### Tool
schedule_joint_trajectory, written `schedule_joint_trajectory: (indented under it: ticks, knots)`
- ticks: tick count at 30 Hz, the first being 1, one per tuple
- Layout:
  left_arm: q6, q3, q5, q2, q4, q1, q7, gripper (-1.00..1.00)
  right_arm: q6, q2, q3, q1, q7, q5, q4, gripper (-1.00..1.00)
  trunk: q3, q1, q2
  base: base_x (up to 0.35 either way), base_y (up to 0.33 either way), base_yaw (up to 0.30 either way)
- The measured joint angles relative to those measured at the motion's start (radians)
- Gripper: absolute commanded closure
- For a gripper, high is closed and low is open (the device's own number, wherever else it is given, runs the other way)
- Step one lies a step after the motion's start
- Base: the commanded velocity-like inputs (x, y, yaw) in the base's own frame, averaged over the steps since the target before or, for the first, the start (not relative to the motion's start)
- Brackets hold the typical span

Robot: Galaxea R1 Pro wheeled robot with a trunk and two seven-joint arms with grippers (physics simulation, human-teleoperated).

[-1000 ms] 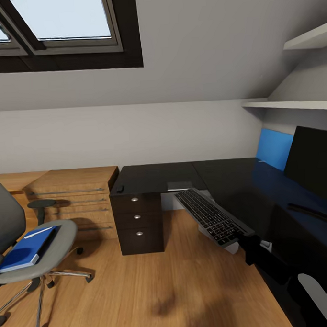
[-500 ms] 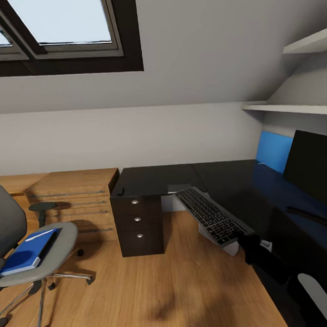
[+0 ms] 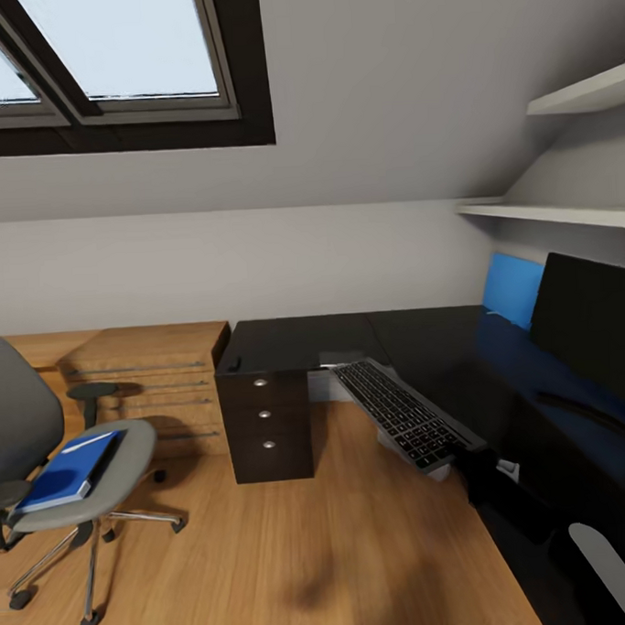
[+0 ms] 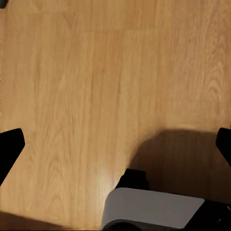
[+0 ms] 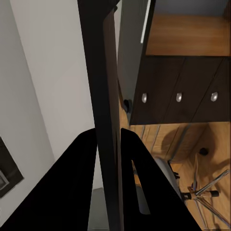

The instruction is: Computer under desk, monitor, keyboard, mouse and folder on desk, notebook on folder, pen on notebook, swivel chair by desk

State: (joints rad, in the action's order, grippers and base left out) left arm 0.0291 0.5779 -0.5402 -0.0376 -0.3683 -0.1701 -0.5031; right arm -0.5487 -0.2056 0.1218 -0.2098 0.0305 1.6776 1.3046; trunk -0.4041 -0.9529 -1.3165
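Gripping the keyboard by its near end, the right gripper has both fingers clamped on its thin edge, holding it tilted in the air beside the black desk. Monitor stands on the desk. Blue folder lies on the swivel chair. Left gripper fingers are spread apart over the wood floor
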Motion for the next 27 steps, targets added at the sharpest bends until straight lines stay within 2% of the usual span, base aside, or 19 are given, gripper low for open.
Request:
schedule_joint_trajectory:
  ticks: [6,13,27]
  knots:
    - [-0.002,0.000,0.000,0.000,0.001,0.000,0.007,-1.00,0.002,0.001,0.000,0.000,0.002,-0.001,-0.003,1.00,0.016,0.019,0.035,-0.320,-0.067,-0.033]
    - [-0.005,0.000,0.001,0.003,0.004,0.000,0.009,-1.00,0.002,0.000,0.002,0.000,0.002,-0.002,-0.002,1.00,0.016,0.020,0.035,-0.025,-0.040,-0.239]
    - [-0.062,-0.001,0.003,0.011,0.007,0.000,0.007,-1.00,0.002,0.001,0.002,0.000,0.000,-0.005,0.002,1.00,0.015,0.020,0.035,0.000,-0.300,-0.013]
